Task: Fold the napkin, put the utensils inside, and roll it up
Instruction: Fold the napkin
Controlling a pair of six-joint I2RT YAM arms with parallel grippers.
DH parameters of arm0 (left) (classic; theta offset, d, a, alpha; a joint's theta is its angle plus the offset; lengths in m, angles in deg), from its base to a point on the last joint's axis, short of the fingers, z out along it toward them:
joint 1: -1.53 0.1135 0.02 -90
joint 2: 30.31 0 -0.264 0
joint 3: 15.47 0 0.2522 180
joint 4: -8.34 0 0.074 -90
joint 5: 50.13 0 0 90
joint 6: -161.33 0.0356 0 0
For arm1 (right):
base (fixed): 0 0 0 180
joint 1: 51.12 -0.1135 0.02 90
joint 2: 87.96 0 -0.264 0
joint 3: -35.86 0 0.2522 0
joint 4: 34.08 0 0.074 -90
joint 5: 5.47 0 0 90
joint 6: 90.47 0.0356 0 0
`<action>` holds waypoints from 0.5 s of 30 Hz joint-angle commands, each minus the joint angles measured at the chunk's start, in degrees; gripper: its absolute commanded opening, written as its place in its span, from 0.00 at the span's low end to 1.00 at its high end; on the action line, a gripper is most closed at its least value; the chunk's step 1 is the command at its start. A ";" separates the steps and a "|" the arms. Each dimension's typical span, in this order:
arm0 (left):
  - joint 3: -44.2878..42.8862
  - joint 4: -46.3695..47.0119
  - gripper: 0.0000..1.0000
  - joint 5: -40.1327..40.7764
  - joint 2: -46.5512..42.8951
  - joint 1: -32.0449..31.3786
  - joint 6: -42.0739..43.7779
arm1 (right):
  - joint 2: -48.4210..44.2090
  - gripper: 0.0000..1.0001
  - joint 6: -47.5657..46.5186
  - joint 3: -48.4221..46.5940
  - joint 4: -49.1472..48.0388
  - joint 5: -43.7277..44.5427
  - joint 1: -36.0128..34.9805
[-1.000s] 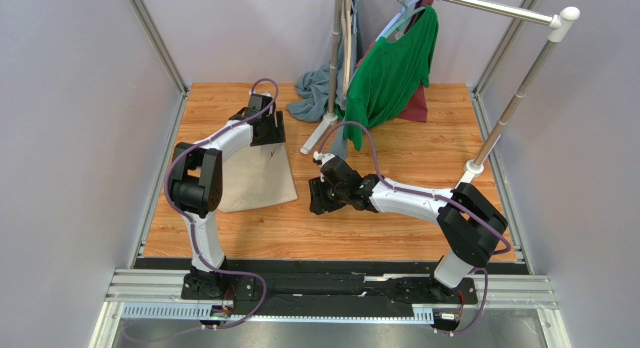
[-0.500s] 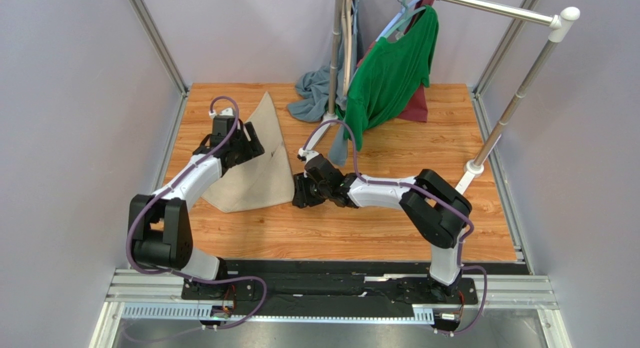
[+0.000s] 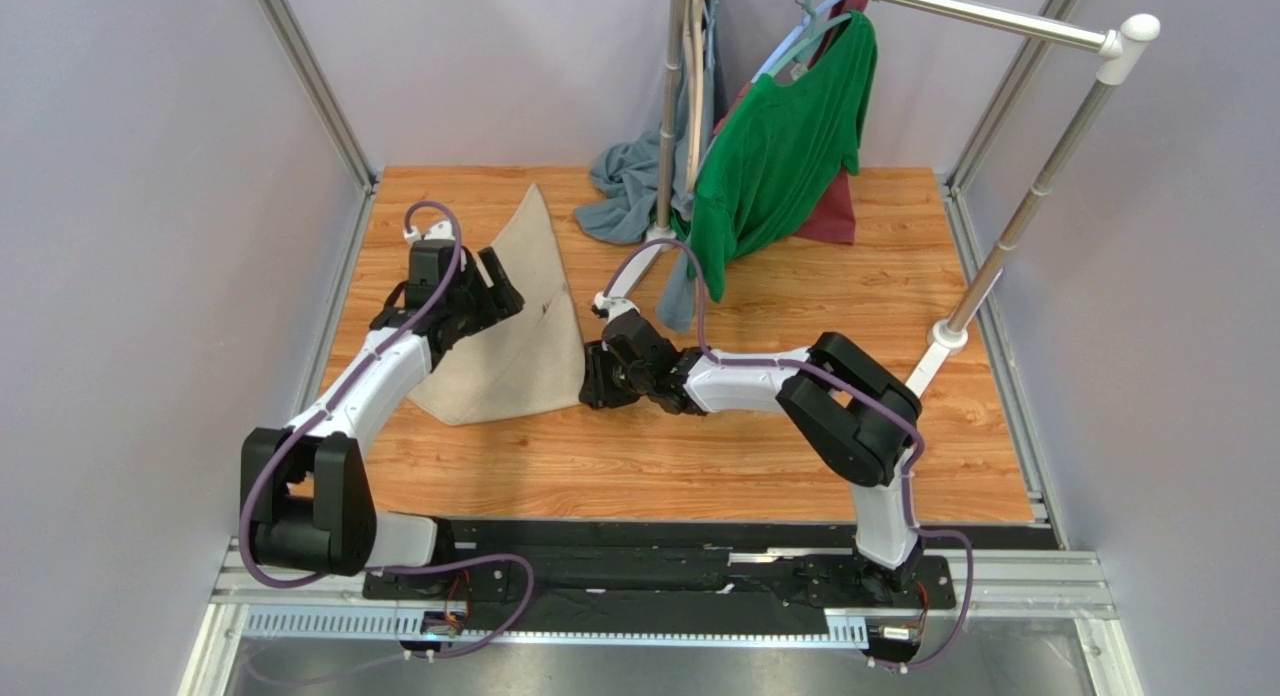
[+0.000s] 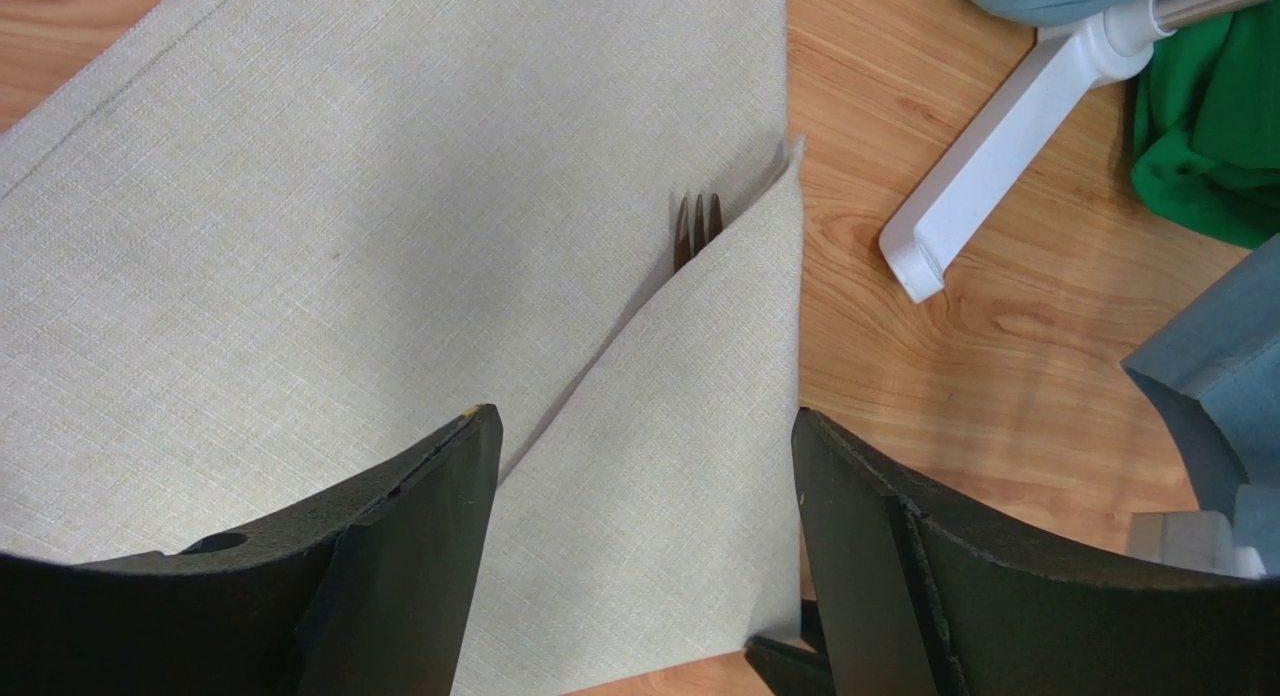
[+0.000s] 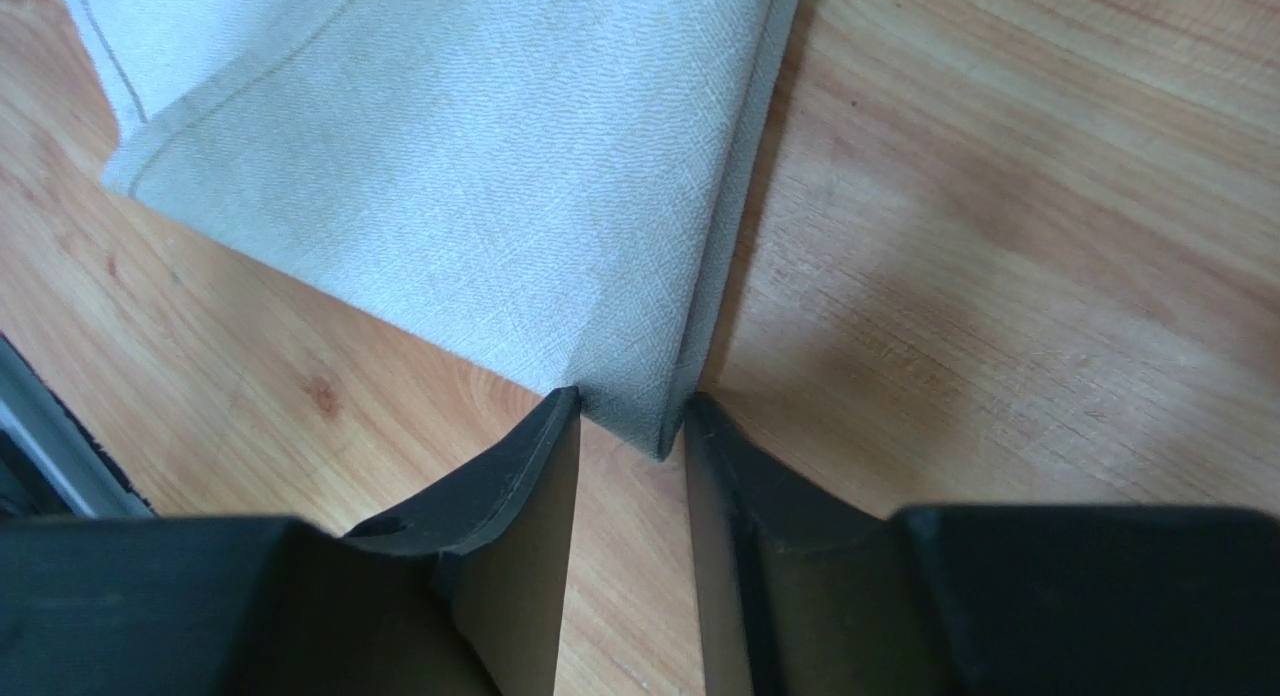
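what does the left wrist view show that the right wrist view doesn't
Only left wrist: fork tines peeking from under a flap of the napkin, a white rack foot, a green shirt. Only right wrist: the napkin's folded corner between the close-set fingers of the right gripper. Both: the napkin lying on the wooden table.

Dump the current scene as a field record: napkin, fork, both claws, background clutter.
napkin: beige cloth on the wooden table, left of centre, one flap folded over
fork: tucked under the folded flap, only the tines showing
left claw: open, hovering above the napkin, holding nothing
right claw: low at the napkin's right corner, fingertips flanking the folded corner; grip not confirmable
clutter: green shirt hanging on the rack, grey-blue cloth beside it at the far edge
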 commanded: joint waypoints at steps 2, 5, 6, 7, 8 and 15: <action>0.20 0.05 0.80 -0.83 -2.11 0.61 0.03 | 2.10 0.32 0.21 -1.48 -3.35 1.49 0.20; 0.20 -0.04 0.80 -0.92 -2.28 0.70 0.03 | 2.36 0.26 -0.41 -1.48 -2.91 1.84 0.19; 0.20 0.05 0.80 -0.83 -2.28 0.70 0.03 | 2.54 0.23 -0.50 -1.48 -2.82 1.67 0.20; 0.12 -0.04 0.80 -0.83 -2.28 0.70 0.12 | 2.63 0.21 -0.58 -1.48 -2.82 1.49 0.11; 0.20 -0.04 0.80 -0.92 -2.20 0.79 0.04 | 2.71 0.17 -0.50 -1.48 -2.82 1.23 0.11; 0.55 -0.04 0.80 -0.74 -2.02 0.79 0.12 | 2.19 0.08 0.56 -1.66 0.34 -0.36 -0.59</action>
